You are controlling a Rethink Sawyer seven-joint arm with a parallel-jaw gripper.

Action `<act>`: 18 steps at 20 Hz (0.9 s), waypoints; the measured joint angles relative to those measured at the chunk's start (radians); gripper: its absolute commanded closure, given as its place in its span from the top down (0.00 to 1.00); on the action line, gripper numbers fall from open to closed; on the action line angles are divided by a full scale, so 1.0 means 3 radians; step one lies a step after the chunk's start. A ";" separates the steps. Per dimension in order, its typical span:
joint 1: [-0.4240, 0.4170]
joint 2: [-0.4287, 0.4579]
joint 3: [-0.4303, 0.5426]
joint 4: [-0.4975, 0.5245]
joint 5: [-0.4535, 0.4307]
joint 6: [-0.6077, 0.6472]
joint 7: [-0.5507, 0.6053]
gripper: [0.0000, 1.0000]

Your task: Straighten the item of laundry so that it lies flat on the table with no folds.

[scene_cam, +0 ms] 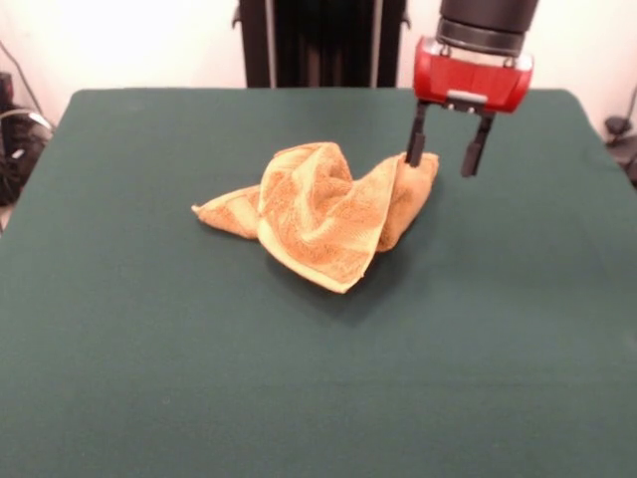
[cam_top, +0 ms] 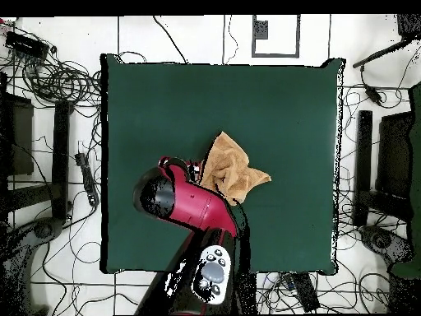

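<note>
The orange-tan terry towel [scene_cam: 326, 212] lies crumpled and folded on the dark green table [scene_cam: 149, 329], a little beyond its middle in the front view. It has a raised hump, one corner pointing toward the camera and a flap trailing to the left. It also shows in the overhead view [cam_top: 231, 169], partly hidden by the arm. My gripper [scene_cam: 445, 158] hangs at the towel's right end. It is open and holds nothing. Its finger on the left in the front view is at the towel's upper right corner, and its other finger is over bare table.
The red and black arm [cam_top: 189, 204] covers the table's near-left part in the overhead view. Cables and equipment stands [cam_top: 57, 148] surround the table on the floor. The black pedestal [scene_cam: 318, 40] stands behind the table's far edge.
</note>
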 measured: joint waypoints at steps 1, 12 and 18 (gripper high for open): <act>0.0001 -0.0032 0.0000 0.0049 0.0000 0.0000 0.0000 1.00; -0.0159 -0.0064 0.0019 0.0263 0.0000 -0.0036 0.0000 1.00; -0.0311 -0.0057 0.0022 0.0352 0.0000 -0.0107 0.0000 1.00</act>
